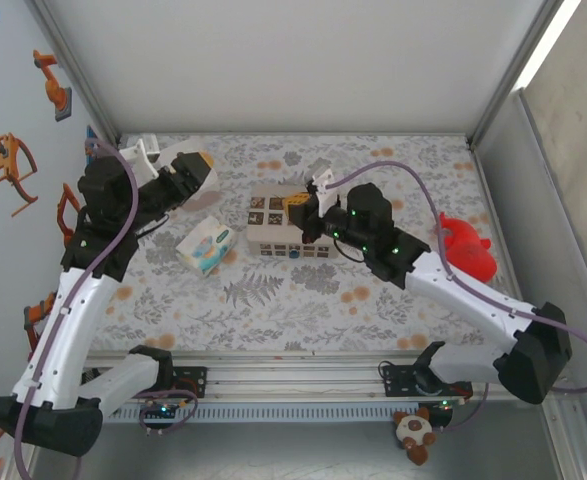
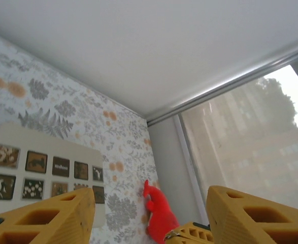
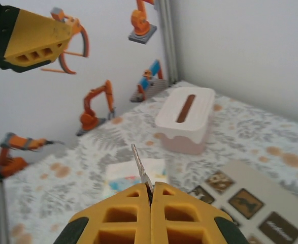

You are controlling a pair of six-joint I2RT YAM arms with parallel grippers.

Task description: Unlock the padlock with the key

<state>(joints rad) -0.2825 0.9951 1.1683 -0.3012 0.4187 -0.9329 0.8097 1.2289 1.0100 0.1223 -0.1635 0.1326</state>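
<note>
Two yellow fingers of the right claw clench the key, blade up, plain from its wrist; from above that claw hangs over the tiled box on the counter. Left claw gapes, fingers wide apart.

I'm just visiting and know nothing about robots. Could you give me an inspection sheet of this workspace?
Surface: floral cloth, lying flat.
Job's things: key pinched in right gripper.
Clutter: tile box, tissue pack, white tissue holder, red toy.
Grippers: left fingers apart, empty; right shut on the key.
Cables: purple cable arcs over the right arm.
Surroundings: white walls, robot stickers, window.
</note>
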